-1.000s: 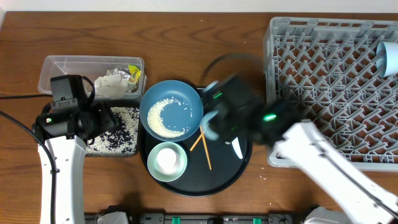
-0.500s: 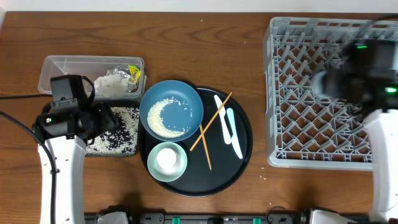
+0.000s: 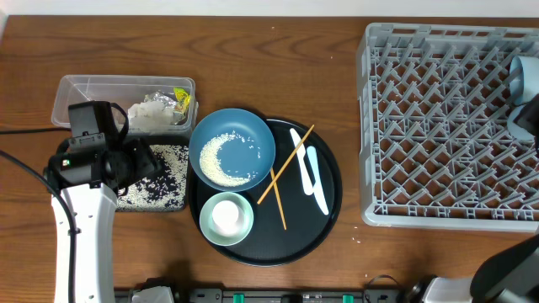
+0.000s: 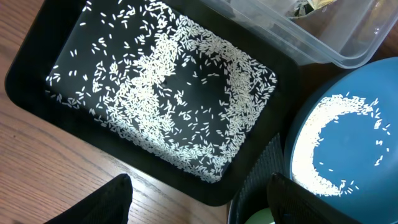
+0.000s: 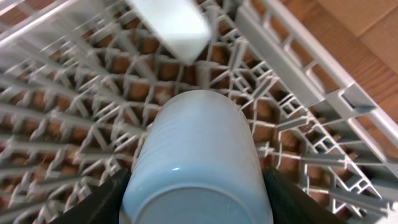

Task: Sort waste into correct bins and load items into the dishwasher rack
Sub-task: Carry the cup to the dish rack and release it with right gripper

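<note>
Whitish cup (image 3: 526, 77) lies at the far right edge of the dishwasher rack (image 3: 438, 126) in the overhead view, just where it lay a second ago. What changed is the right arm (image 3: 505, 273). It was over the round black tray (image 3: 328, 223) then and has swung across to the rack's right side. It took a light-blue cup along; the white spoon (image 3: 310, 172), chopsticks (image 3: 290, 160), blue bowl (image 3: 253, 139) with its rice, and green bowl (image 3: 205, 229) sit as before.

Left wrist: the left claw (image 4: 199, 202) hangs released, fingers wide apart with nothing between them, above the black rice tray (image 4: 37, 84) beside the blue bowl.

Right wrist: the light-blue cup fills the gap of the right claw (image 5: 196, 193), with a finger close at each side. Whether the claw is clenched on it I cannot tell. A blurred white thing (image 5: 168, 25) lies beyond. My guess is that the cup is being loaded into the rack, and the tray's items are yet to be loaded.
</note>
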Robot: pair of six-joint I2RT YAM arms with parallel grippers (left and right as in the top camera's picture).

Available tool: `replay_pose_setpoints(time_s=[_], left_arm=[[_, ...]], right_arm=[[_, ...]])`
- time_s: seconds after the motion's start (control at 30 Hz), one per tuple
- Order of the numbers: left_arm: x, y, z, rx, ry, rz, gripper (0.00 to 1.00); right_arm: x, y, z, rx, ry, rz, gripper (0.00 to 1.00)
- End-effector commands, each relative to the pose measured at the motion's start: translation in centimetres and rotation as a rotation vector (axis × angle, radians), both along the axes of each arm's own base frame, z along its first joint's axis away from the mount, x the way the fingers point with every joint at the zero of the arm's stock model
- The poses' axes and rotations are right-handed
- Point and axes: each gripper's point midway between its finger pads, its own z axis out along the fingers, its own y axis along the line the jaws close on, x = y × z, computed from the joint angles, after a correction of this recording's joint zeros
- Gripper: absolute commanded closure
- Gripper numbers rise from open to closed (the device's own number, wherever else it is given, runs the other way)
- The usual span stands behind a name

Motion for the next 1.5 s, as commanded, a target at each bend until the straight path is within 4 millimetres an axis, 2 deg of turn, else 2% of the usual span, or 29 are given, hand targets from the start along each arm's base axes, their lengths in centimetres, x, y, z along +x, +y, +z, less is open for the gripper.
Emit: replay_pose_setpoints(time_s=[0.0, 0.27, 0.4, 0.9, 0.97, 1.0, 1.03, 1.07, 1.1, 1.2, 1.3, 1.37, 1.47], left_arm=[[0.1, 0.2, 0.1, 0.003, 0.000, 0.009, 0.29], [0.1, 0.2, 0.1, 0.002, 0.000, 0.009, 0.29], [0.0, 0.2, 0.1, 0.002, 0.004, 0.009, 0.29], [-0.3, 0.1, -0.1, -0.001, 0.017, 0.009, 0.29], [-0.4, 0.1, -0.1, -0.001, 0.019, 0.009, 0.29], [-0.4, 0.1, -0.1, -0.001, 0.018, 0.009, 0.29], [-0.4, 0.1, -0.1, -0.001, 0.019, 0.009, 0.29], [-0.4, 0.1, -0.1, -0.001, 0.018, 0.009, 0.29], [-0.4, 0.1, -0.1, -0.001, 0.018, 0.009, 0.29], [-0.5, 0.0, -0.1, -0.002, 0.022, 0.009, 0.29], [-0.5, 0.0, -0.1, -0.002, 0.025, 0.009, 0.29], [-0.5, 0.0, -0.1, -0.003, 0.025, 0.009, 0.29], [-0.5, 0.0, -0.1, -0.003, 0.025, 0.009, 0.29]], right_arm=[[-0.3, -2.3, 0.1, -0.014, -0.020, -0.103, 0.61], [-0.6, -6.4, 0.1, -0.065, -0.077, -0.232, 0.66], [-0.9, -8.1, -0.5, -0.068, -0.096, -0.314, 0.68], [1.0, -9.4, -6.3, -0.019, -0.047, -0.301, 0.67], [1.0, -9.3, -6.6, -0.015, -0.043, -0.299, 0.60], [1.1, -9.4, -6.6, -0.017, -0.044, -0.298, 0.49], [1.2, -9.4, -6.4, -0.018, -0.050, -0.293, 0.33], [1.3, -9.3, -6.3, -0.020, -0.054, -0.283, 0.08], [1.5, -9.2, -6.0, -0.019, -0.063, -0.275, 0.01], [2.1, -8.5, -4.4, -0.012, -0.101, -0.219, 0.01], [2.9, -7.4, -1.8, -0.010, -0.165, -0.147, 0.01], [3.5, -6.2, 0.2, -0.004, -0.216, -0.090, 0.01], [4.3, -3.4, 3.0, 0.006, -0.273, 0.021, 0.01]])
